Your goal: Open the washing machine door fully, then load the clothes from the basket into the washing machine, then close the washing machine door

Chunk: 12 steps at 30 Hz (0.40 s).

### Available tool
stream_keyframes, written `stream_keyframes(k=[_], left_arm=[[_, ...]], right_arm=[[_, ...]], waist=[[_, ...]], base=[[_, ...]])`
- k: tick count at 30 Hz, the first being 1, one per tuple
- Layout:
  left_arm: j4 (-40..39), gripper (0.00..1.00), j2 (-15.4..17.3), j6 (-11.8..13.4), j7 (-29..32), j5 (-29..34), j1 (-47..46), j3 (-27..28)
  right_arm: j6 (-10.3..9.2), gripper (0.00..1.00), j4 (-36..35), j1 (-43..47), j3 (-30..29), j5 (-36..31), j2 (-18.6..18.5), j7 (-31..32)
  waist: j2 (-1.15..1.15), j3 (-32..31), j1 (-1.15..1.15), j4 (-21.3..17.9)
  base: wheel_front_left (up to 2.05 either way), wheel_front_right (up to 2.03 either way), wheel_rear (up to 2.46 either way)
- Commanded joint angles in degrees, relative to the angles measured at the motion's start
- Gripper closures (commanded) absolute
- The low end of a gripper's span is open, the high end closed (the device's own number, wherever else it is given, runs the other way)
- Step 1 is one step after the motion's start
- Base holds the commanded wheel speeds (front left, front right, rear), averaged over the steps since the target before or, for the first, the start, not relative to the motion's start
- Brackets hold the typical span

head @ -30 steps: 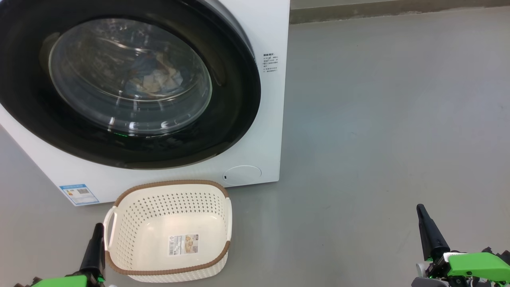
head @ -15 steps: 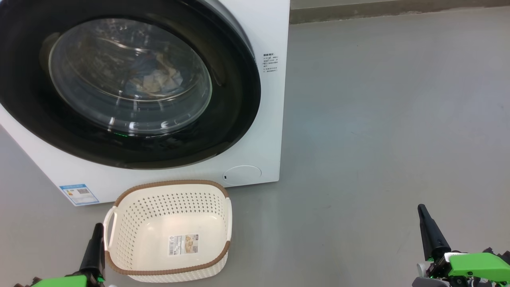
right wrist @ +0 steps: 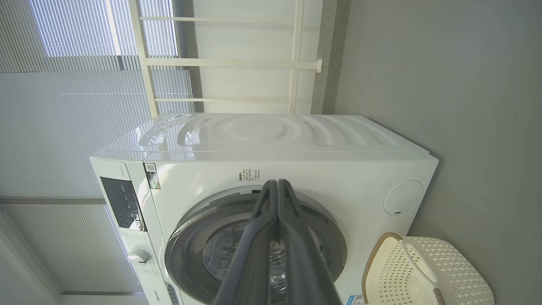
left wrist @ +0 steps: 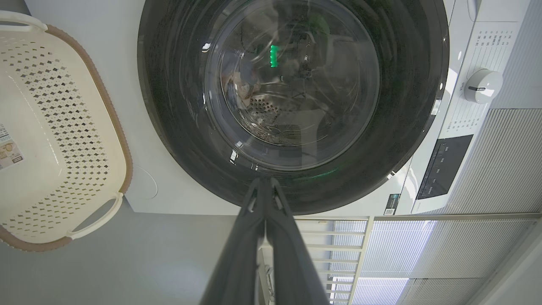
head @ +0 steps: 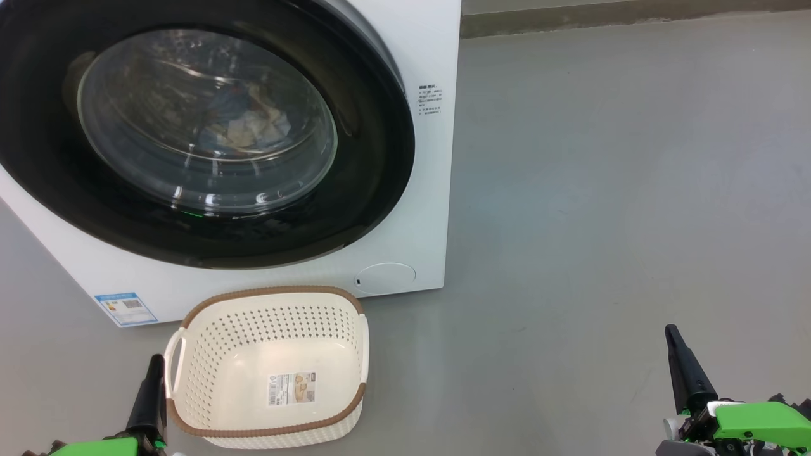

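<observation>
One boxy white washing machine (head: 434, 57) stands on the smooth grey floor (head: 602, 190), toward its far edge. Its single round, glossy black washing machine door (head: 370, 158) sits shut; the bulging glass window shows the clothes (head: 247, 130), a crumpled blue and cream heap, inside the drum. One cream perforated plastic basket (head: 272, 329), rounded-rectangular with a brown woven rim and two white handles, sits just before the machine's lower front edge. The left gripper (head: 155, 362) and right gripper (head: 670, 332) each press dark tapered fingers together, holding nothing.
</observation>
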Motion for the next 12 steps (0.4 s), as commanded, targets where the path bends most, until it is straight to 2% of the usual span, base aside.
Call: stream_keyframes(k=[1, 12], left_arm=[[-0.99, 1.00, 1.10, -0.60, 0.37, 0.16, -2.30, 1.95], [-0.99, 1.00, 1.08, -0.60, 0.39, 0.18, -2.30, 1.97]], right_arm=[[-0.08, 1.00, -1.41, -2.28, 1.37, -0.05, -0.14, 0.32], [-0.08, 1.00, -1.41, -2.28, 1.32, -0.09, -0.11, 0.36]], waist=[[0.00, 0.00, 0.00, 0.00], [0.00, 0.00, 0.00, 0.00]], base=[[0.00, 0.00, 0.00], [0.00, 0.00, 0.00]])
